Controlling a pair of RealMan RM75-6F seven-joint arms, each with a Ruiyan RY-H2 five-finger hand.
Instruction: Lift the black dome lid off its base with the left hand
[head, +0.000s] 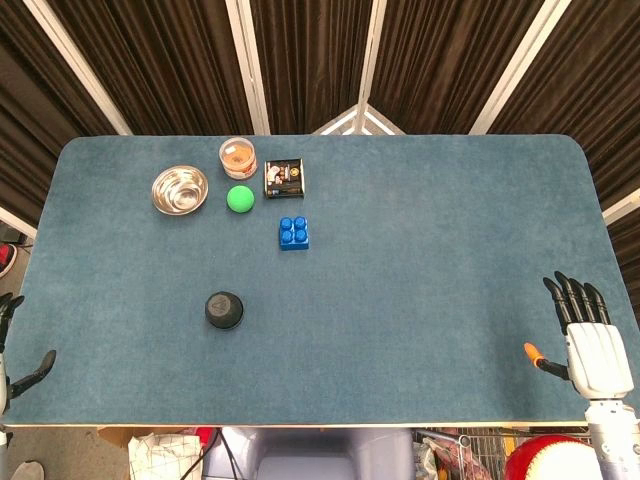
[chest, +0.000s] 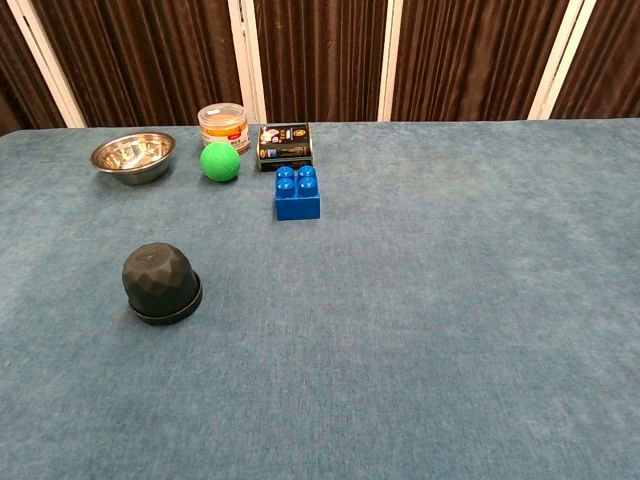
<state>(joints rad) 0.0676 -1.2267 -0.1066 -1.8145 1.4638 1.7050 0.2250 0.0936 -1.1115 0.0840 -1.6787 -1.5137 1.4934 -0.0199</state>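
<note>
While both arms sit off the table's near corners, nothing on the blue table top (head: 420, 250) touched by either hand. Left hand (head: 12, 365) at the far left edge, about 8 o'clock from table centre — only dark fingertips in frame in the head view, holding nothing; finger spread: cannot tell. Not seen in chest view.

Steel bowl (head: 180, 189) at 10 o'clock, upright, mouth up. Black dome lid (head: 224, 309) seated on its base (chest: 165, 312) at 8 o'clock, left of centre and near the front half; base rim visible as a flat ring under the dome in chest view. Well apart from the left hand.

Orange-lidded jar (head: 238, 156) just right of the bowl; green ball (head: 240, 198) just beside the jar, toward the near edge. Small dark box (head: 284, 178) right of the ball, printed label on it, text too small to read. Blue toy brick (head: 293, 232) near the box, studs up, apart from it.

Right hand (head: 592, 340) at 4 o'clock, off the near right corner — palm white, fingers dark, straight and fanned apart, empty. Orange-tipped thumb pointing left.
</note>
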